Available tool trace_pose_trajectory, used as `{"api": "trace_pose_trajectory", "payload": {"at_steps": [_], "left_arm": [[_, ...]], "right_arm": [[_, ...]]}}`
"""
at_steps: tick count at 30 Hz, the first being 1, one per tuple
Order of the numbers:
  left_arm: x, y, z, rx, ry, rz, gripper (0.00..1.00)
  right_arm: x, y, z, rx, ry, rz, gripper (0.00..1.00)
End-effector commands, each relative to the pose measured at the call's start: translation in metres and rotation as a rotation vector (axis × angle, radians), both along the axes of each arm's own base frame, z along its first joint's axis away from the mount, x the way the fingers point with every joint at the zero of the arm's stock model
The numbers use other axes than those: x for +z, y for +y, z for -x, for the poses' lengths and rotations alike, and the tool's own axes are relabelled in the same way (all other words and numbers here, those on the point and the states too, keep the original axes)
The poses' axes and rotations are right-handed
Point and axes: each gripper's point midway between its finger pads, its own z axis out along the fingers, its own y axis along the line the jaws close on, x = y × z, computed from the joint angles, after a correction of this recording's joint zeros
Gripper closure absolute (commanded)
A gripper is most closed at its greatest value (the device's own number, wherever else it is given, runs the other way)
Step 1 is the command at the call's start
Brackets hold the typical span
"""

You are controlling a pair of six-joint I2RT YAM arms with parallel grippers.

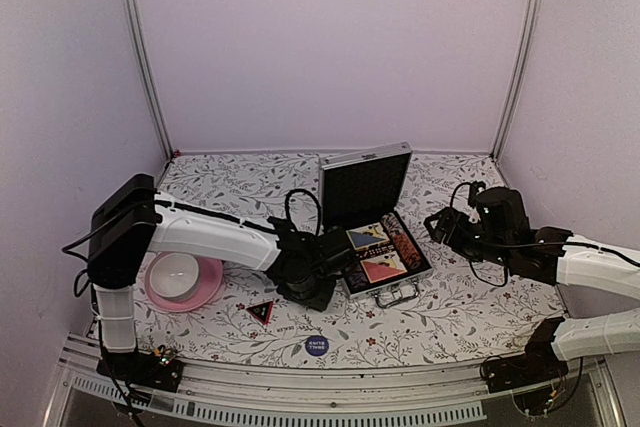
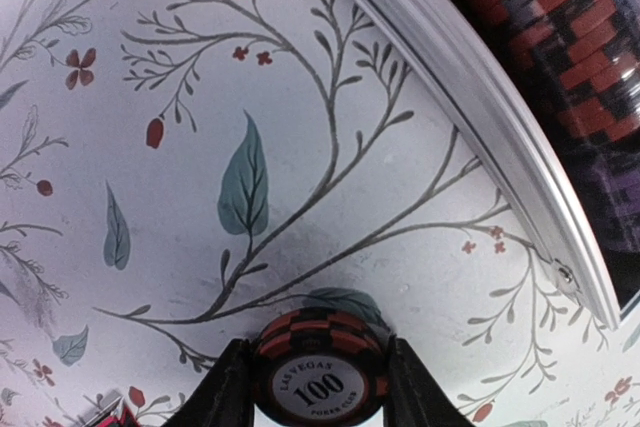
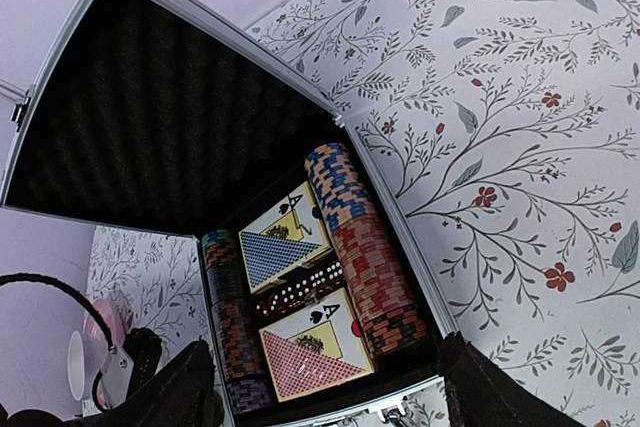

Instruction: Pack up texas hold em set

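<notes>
Case (image 1: 385, 252) and left claw (image 1: 318, 284) sit side by side in the top view. The claw is low over the flowered cloth (image 1: 230, 182), just off the case's left wall, so the tray lies to its right, with the lid (image 1: 365, 185) upright at the far side and the handle (image 1: 397, 295) towards the arms. The right claw (image 1: 441, 225) hangs off the opposite side of the case, a little apart, which makes the left arm the nearer one to the left-hand chip slot. The red-black triangle (image 1: 261, 310) and blue disc (image 1: 316, 345) lie loose on the cloth, closer to the bases. In the left wrist view the left claw is clamped edge-on around a red-and-black chip (image 2: 320, 379) marked 100, held near the cloth. The silver rim (image 2: 470, 97) runs diagonally from top centre to the right edge, and behind it is a chip row (image 2: 575, 37) stacked on edge with its long axis parallel to the rim. The coming move probably carries the chip up and to the right, over that rim. In the right wrist view the right claw's fingers (image 3: 190, 392) are spread wide with nothing between them. Below them are two card decks (image 3: 285, 242) between the chip rows, and whether the left row has a gap cannot be told
</notes>
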Motion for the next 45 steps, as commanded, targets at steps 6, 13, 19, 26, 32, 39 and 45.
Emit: {"api": "trace_pose_trajectory", "payload": {"at_steps": [6, 13, 19, 26, 32, 39, 45], "left_arm": [[0.03, -0.003, 0.0, -0.022, -0.042, 0.048, 1.0], [0.036, -0.005, 0.0, -0.039, -0.05, 0.057, 1.0], [0.047, -0.015, 0.001, -0.102, -0.072, 0.104, 1.0], [0.073, -0.032, 0.01, -0.238, -0.101, 0.173, 1.0], [0.088, -0.043, 0.021, -0.353, -0.111, 0.209, 1.0], [0.107, -0.063, 0.028, -0.434, -0.135, 0.274, 1.0], [0.111, -0.068, 0.03, -0.458, -0.145, 0.28, 1.0]], "right_arm": [[0.008, 0.027, 0.009, 0.129, 0.037, -0.092, 0.22], [0.007, 0.055, 0.017, 0.253, 0.087, -0.177, 0.22], [0.005, 0.092, 0.033, 0.423, 0.169, -0.286, 0.23], [-0.006, 0.119, 0.053, 0.553, 0.277, -0.365, 0.27], [-0.006, 0.135, 0.061, 0.617, 0.317, -0.434, 0.33], [-0.009, 0.161, 0.073, 0.702, 0.369, -0.474, 0.41], [-0.012, 0.173, 0.08, 0.748, 0.401, -0.502, 0.47]]}}
